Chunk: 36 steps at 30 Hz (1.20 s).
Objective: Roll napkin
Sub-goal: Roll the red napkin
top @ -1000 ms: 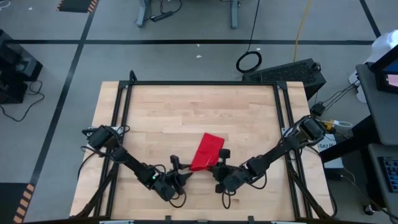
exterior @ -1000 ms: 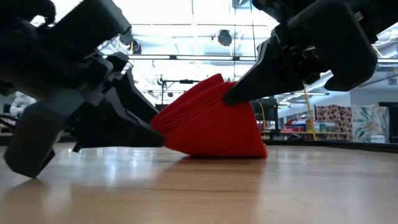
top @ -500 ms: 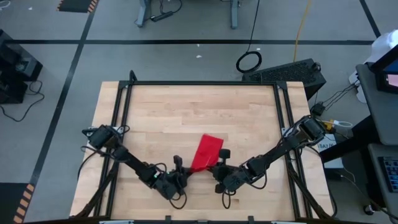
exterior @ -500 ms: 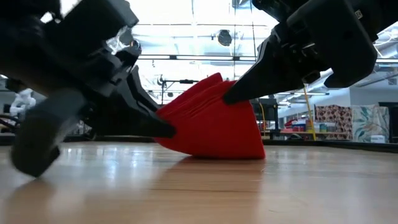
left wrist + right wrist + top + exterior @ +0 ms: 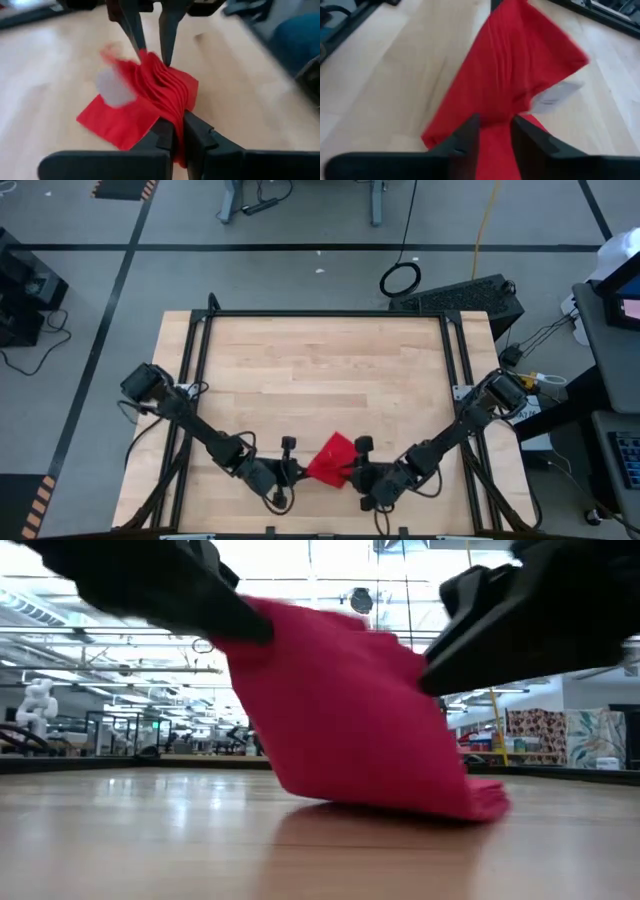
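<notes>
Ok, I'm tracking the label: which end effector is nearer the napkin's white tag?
Right. The right end effector is at the edge of the napkin, just beside the white tag; the left end effector grips the opposite edge, farther from it.

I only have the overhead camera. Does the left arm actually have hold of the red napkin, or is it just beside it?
Observer: It has hold. Its wrist camera shows the left gripper with jaws pinched shut on bunched folds of the napkin.
Operator: Is the cloth off the table?
Observer: Partly. From table height, its top edge is up in the air and its bottom edge rests on the table.
Operator: Where's the tag?
Observer: The white tag shows in the right wrist camera, just past the right gripper.
</notes>
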Each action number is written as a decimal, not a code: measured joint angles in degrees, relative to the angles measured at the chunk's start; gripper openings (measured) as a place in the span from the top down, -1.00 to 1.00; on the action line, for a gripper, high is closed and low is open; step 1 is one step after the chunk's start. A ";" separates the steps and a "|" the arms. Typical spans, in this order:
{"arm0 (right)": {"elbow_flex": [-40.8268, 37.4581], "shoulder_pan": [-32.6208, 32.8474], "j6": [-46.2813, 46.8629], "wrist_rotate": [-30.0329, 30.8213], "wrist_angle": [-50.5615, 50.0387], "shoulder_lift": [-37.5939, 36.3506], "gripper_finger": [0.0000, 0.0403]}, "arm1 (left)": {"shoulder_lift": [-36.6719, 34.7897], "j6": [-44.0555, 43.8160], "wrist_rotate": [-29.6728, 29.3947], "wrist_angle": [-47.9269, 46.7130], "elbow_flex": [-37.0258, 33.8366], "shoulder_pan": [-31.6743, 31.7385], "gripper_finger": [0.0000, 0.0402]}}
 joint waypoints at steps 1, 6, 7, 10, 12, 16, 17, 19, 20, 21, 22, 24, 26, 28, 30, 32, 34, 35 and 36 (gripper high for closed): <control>0.00 0.63 1.05 0.36 -0.47 0.00 0.46 | -0.63 -1.66 1.83 -0.47 0.03 0.34 0.90; 0.00 3.75 9.08 2.47 -0.70 0.03 0.16 | -1.24 -4.85 7.54 -1.59 0.04 1.95 0.90; 0.00 4.35 11.54 3.94 -0.19 0.42 0.12 | -1.24 -4.85 8.06 -1.55 0.04 2.25 0.90; 0.02 6.09 16.96 8.28 1.47 2.77 0.02 | -1.24 -4.34 8.63 -1.54 0.04 2.66 0.90; 0.00 6.67 18.57 8.90 1.36 4.91 -0.01 | -1.24 -1.89 8.63 -1.58 0.04 2.66 0.90; -0.03 8.44 23.09 11.00 0.20 8.24 -0.02 | -1.24 1.64 8.65 -1.77 0.04 1.92 0.90; -0.04 8.98 23.84 12.23 -0.19 8.60 -0.01 | -1.24 1.73 8.74 -1.83 0.04 1.88 0.90; -0.02 9.95 25.03 15.19 -1.97 8.66 0.04 | -1.24 2.70 8.71 -1.91 0.04 1.95 0.90; -0.02 10.38 25.30 17.21 -3.19 8.61 0.07 | -1.24 3.25 8.59 -1.93 0.04 2.02 0.90; -0.02 10.74 25.38 18.96 -4.32 8.61 0.11 | -1.24 3.79 7.98 -1.99 0.04 2.02 0.90; -0.02 10.98 25.58 20.70 -5.65 8.59 0.16 | -1.24 4.11 7.33 -2.30 0.04 2.00 0.90; -0.02 11.17 27.62 22.79 -9.25 8.55 0.28 | -1.24 4.52 6.08 -3.27 0.04 1.94 0.90; -0.02 10.69 31.31 22.79 -13.31 8.55 0.43 | -1.24 4.84 4.81 -4.04 0.04 1.96 0.90; -0.06 9.43 35.11 22.30 -16.36 8.55 0.60 | -1.24 5.83 4.44 -4.00 0.04 2.01 0.90; -0.75 7.82 36.04 21.08 -16.02 8.55 0.77 | -1.24 6.63 4.28 -3.83 0.04 2.01 0.90; -1.72 6.22 35.24 19.65 -14.37 8.55 0.93 | -1.24 7.42 2.82 -3.92 0.04 1.93 0.90; -2.74 4.46 33.65 19.31 -12.12 8.52 0.97 | -1.24 8.62 -0.73 -4.89 0.04 1.91 0.90; -3.36 3.40 32.76 19.25 -11.01 8.48 0.95 | -1.27 9.28 -2.90 -5.91 0.04 1.93 0.90; -3.81 2.19 32.04 19.28 -10.40 8.40 0.94 | -1.50 10.17 -5.31 -7.49 0.04 1.94 0.90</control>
